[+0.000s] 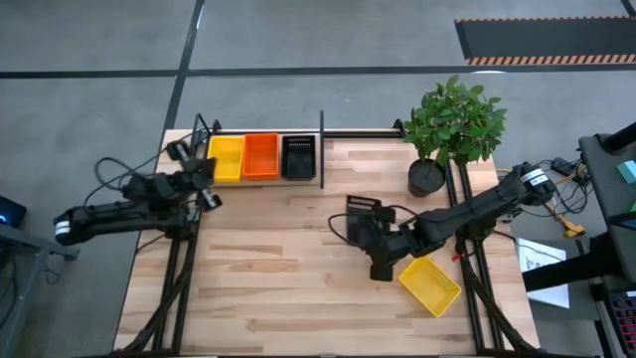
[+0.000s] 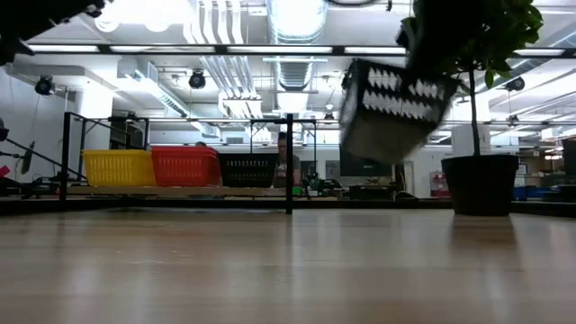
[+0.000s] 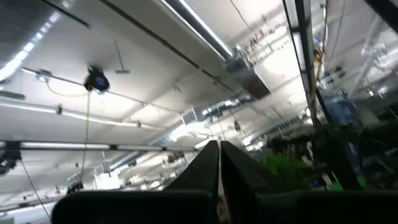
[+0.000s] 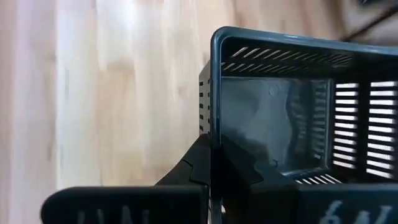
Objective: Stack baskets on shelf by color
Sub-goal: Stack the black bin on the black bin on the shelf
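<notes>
Three baskets stood side by side on the shelf (image 1: 363, 132) along the counter's (image 1: 268, 268) far edge: a yellow basket (image 1: 227, 157) at the left end, an orange basket (image 1: 260, 155) touching it, and a black basket (image 1: 298, 156) next, just left of the upright black divider post (image 1: 322, 149). In the low view these showed as one row, yellow (image 2: 118, 167), orange (image 2: 185, 166) and black (image 2: 248, 169), with the post (image 2: 289, 162) beside them.

The right gripper (image 1: 376, 231) was clamped on the rim wall of another black basket (image 1: 364, 213), near the counter's middle; the right wrist view showed its fingers (image 4: 242, 168) pinched together on that wall (image 4: 273, 106). In the low view this basket (image 2: 394, 108) hung tilted, clear of the counter. A second yellow basket (image 1: 430, 283) lay on the counter just beside the right arm, toward the near right corner. A potted plant (image 1: 452, 124) stood at the far right.

The left gripper (image 1: 204, 179) waited with its fingers (image 3: 217, 174) together, at the counter's left edge near the yellow basket on the shelf.
</notes>
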